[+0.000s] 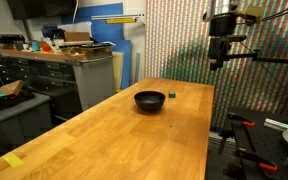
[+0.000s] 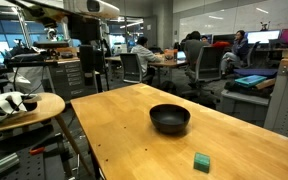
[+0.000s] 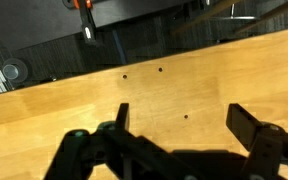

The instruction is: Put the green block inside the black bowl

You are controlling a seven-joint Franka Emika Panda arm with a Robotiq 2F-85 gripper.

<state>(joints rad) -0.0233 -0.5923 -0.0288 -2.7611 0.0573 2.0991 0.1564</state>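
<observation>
The glossy black bowl (image 1: 150, 101) sits on the wooden table, also seen in an exterior view (image 2: 170, 119). The tiny green block (image 1: 172, 95) lies on the table just beside the bowl; it also shows near the table's edge (image 2: 202, 162). My gripper (image 1: 220, 55) hangs high above the table's side edge, well away from both; it also shows at the upper left of an exterior view (image 2: 88, 58). In the wrist view the gripper (image 3: 182, 118) is open and empty over bare wood. Bowl and block are out of the wrist view.
The long wooden table (image 1: 114, 140) has edges on both sides. A round stool-like side table with cloth (image 2: 22, 108) stands near the arm. Cabinets with clutter (image 1: 64, 60) and office chairs (image 2: 134, 66) lie beyond.
</observation>
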